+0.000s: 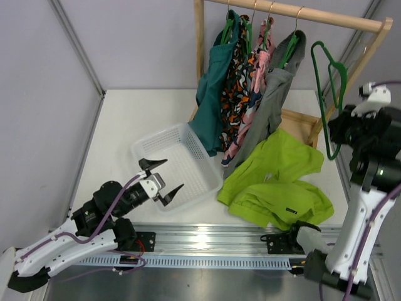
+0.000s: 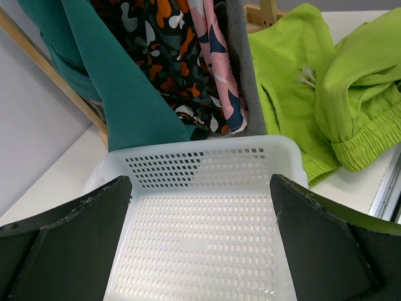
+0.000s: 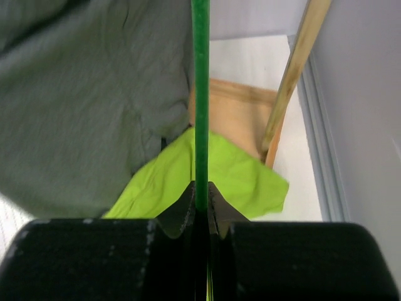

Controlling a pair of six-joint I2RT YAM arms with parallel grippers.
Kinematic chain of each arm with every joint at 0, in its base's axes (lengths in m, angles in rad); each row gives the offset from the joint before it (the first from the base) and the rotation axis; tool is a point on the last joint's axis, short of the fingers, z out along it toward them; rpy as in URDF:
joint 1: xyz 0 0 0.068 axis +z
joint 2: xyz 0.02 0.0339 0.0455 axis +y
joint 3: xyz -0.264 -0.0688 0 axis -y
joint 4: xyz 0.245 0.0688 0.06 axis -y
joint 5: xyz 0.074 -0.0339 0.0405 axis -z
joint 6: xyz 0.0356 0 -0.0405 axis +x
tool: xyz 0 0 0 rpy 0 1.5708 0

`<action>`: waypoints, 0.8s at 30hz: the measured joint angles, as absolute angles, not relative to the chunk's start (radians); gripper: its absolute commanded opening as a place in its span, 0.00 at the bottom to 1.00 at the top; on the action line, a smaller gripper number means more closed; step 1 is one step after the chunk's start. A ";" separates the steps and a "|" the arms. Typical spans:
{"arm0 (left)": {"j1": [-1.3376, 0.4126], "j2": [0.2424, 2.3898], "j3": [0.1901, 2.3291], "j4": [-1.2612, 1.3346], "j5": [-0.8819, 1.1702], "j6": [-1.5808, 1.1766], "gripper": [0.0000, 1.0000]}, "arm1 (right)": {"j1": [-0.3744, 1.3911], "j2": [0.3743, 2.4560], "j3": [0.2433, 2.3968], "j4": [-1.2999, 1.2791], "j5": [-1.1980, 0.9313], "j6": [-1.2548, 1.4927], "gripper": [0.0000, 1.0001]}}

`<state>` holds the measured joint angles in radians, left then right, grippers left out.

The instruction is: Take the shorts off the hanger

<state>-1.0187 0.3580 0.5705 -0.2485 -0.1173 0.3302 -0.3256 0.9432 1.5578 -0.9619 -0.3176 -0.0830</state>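
The lime-green shorts (image 1: 276,182) lie crumpled on the table, right of the basket, free of the hanger; they also show in the left wrist view (image 2: 351,94) and below the right gripper (image 3: 238,175). The bare dark-green hanger (image 1: 323,94) is held up in the air at the right, its thin rod (image 3: 201,94) running straight up from the jaws. My right gripper (image 1: 338,125) (image 3: 200,191) is shut on that rod. My left gripper (image 1: 164,177) (image 2: 200,188) stands wide open over the basket's near side, with nothing between its fingers.
A white perforated basket (image 1: 188,141) (image 2: 200,150) sits left of the shorts. Behind it a wooden rack (image 1: 294,11) carries a teal garment (image 1: 213,94), a patterned one (image 1: 241,94) and a grey one (image 1: 269,100) (image 3: 81,94). The rack's leg (image 3: 294,75) and the wall are close on the right.
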 measured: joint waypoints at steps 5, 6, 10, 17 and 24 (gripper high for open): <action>-1.019 0.339 0.562 -0.249 -0.109 0.329 0.99 | -0.326 1.193 1.777 -0.939 -0.319 -0.082 0.00; -1.019 0.337 0.562 -0.248 -0.106 0.329 0.99 | -0.326 1.241 1.821 -0.937 -0.320 -0.081 0.00; -1.019 0.334 0.561 -0.248 -0.101 0.329 0.99 | -0.326 1.372 1.953 -0.953 -0.334 -0.077 0.00; -1.019 0.335 0.554 -0.248 -0.092 0.321 0.99 | -0.326 1.439 1.979 -0.984 -0.365 -0.070 0.00; -1.019 0.340 0.553 -0.248 -0.072 0.321 0.99 | -0.331 1.438 1.932 -0.976 -0.381 -0.074 0.13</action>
<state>-1.0187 0.3405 0.5526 -0.2481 -0.0715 0.3210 -0.3305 1.4384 1.9320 -0.9764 -0.3809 -0.0738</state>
